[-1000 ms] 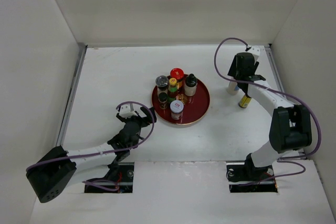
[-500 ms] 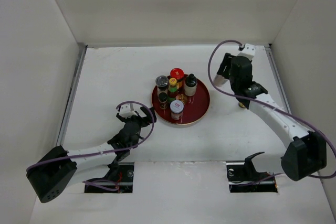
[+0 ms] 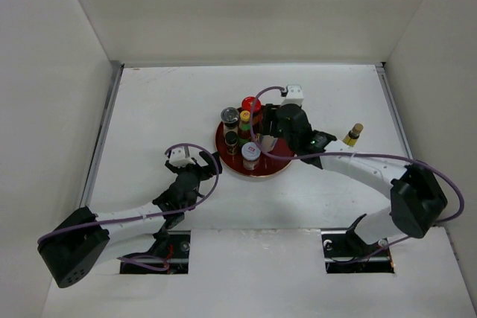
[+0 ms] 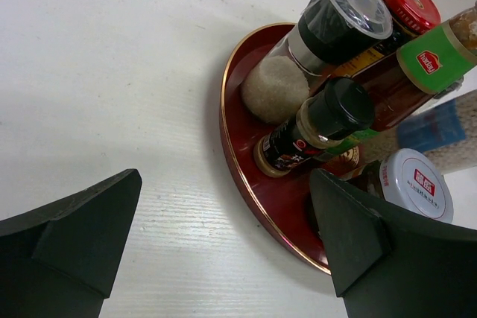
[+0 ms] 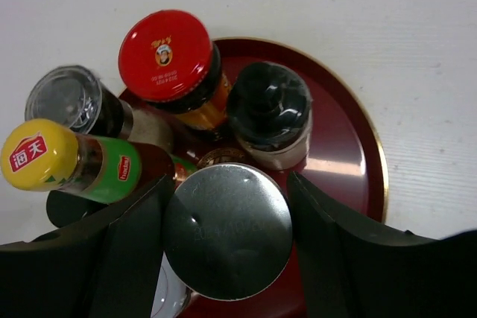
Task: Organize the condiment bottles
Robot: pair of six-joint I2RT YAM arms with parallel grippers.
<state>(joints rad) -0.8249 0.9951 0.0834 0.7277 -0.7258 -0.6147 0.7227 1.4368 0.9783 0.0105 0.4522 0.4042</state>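
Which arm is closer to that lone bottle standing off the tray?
Right. The right fingers hold a silver-lidded jar over the red tray, left of the lone bottle; the left fingers sit beyond the tray's opposite edge.

My overhead camera sees the whole table [image 3: 164,109]; both wrist cameras close on the condiment bottles [image 3: 244,130], left sidelong, right straight down.

white table [image 3: 164,102]: red round tray [image 3: 267,172] mid-table; lone small bottle [image 3: 353,135] well right of tray.
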